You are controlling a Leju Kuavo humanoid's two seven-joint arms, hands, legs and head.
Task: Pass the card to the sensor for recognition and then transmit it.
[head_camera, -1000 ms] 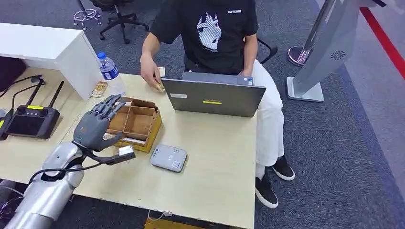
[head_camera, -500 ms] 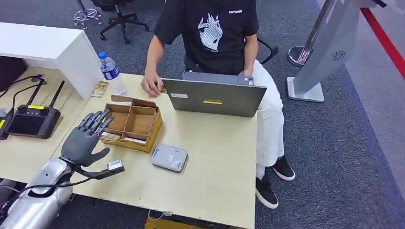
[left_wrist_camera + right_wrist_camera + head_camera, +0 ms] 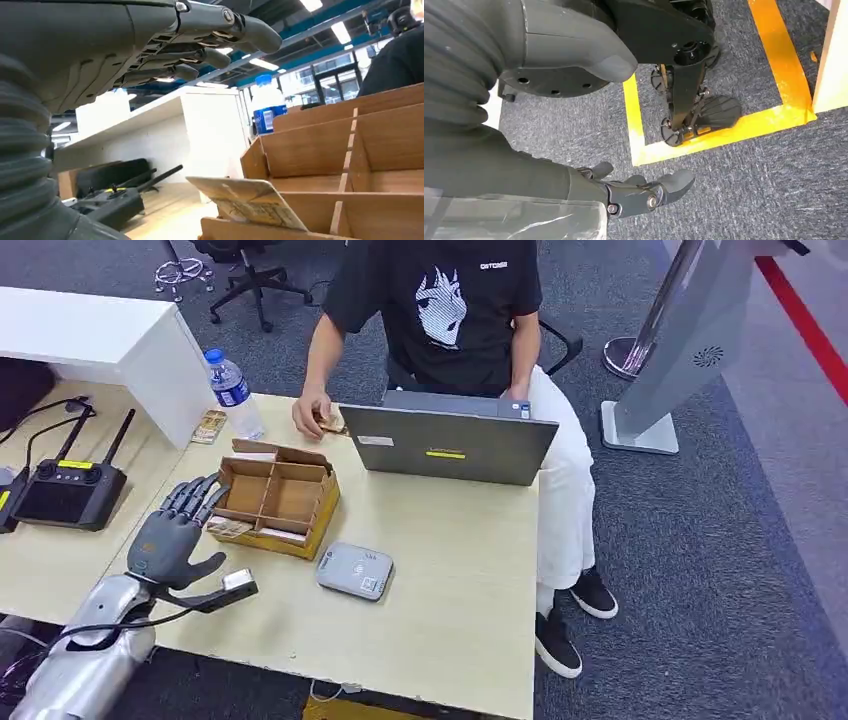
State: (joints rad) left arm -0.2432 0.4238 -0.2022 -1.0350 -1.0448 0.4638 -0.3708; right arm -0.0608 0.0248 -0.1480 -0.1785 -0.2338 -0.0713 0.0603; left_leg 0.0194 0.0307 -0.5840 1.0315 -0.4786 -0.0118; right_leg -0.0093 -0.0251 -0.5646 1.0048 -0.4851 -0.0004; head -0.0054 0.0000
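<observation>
My left hand hovers just left of the wooden divided box, fingers spread and holding nothing. A printed card leans in the box's near-left compartment, close to my fingertips. In the left wrist view the card stands tilted against the box, with my left hand above it and apart from it. The grey card sensor lies flat on the table to the right of the box. My right hand hangs over the carpet, fingers loose and empty.
A person sits behind a grey laptop, one hand resting on the table near small cards. A water bottle stands behind the box. A black controller lies at the far left. The table's front edge is near my arm.
My left hand has dropped from above the box's left edge and drawn back toward me, ending beside the box. The person's hand shifted slightly on the table.
</observation>
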